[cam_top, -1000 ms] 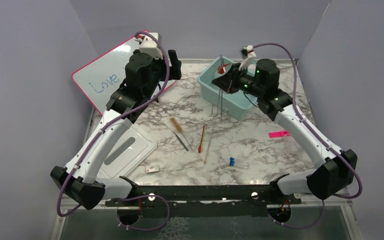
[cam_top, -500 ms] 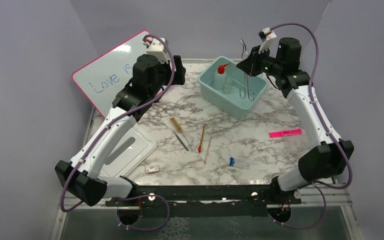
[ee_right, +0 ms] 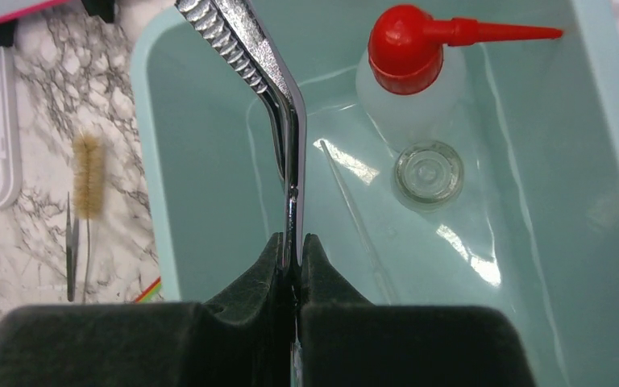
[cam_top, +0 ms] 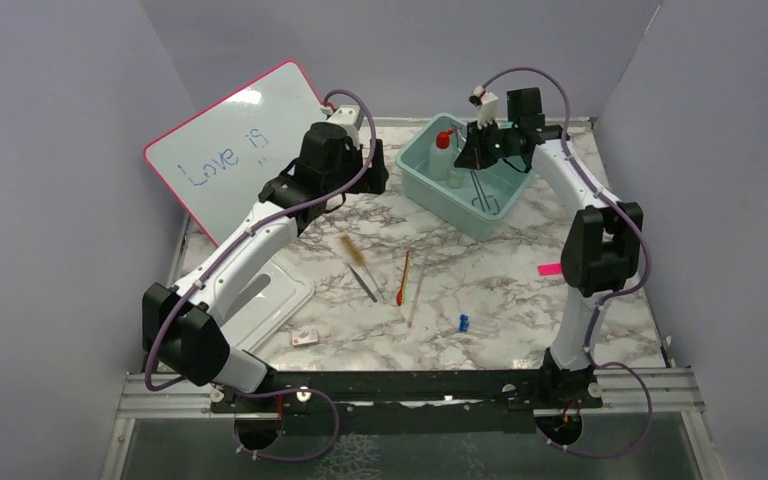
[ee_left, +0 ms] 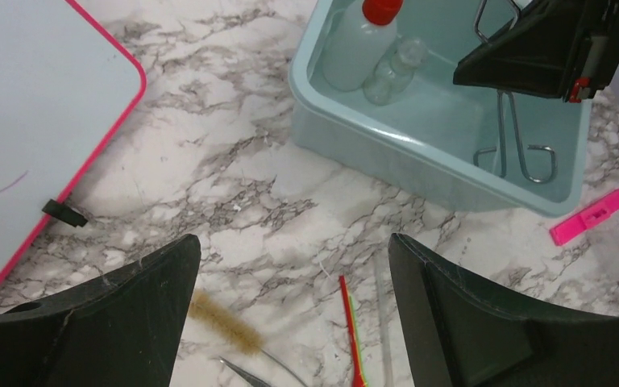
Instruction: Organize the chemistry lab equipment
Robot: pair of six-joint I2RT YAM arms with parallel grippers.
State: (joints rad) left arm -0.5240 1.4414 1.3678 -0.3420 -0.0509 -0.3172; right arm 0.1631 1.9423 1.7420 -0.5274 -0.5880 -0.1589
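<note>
While the right gripper [ee_right: 292, 250] hung over the teal bin [cam_top: 440, 200] at the far edge of the tabletop, right of middle, its fingers were pressed tight on the shaft of the metal forceps [ee_right: 278, 97]. The left wrist view showed the ring handles low inside the bin, near its right end; whether they touched the floor I could not tell. The squeeze bottle [ee_right: 407, 68] with its red nozzle cap stood in the bin's far part, with a small round glass piece [ee_right: 428, 172] just beside it. Both looked already sorted.

The left gripper [ee_left: 290, 250] hovered with fingers spread wide and nothing between them. It was above bare marble between the bin and the pink-framed whiteboard [cam_top: 230, 150] at the far left corner.

The step in hand appeared to be dropping the forceps into the bin. The next move likely called for the right fingers to part so the tool would slide down without knocking the bottle, then for the arm to lift straight out. In the middle of the tabletop the brush [cam_top: 352, 249], tweezers [cam_top: 364, 283], red stick [cam_top: 402, 280] and clear rod [cam_top: 418, 290] lay close together, not yet collected. The left gripper seemed best placed to take the brush. Such thin, flat tools would probably need a low, well-centred pinch.
</note>
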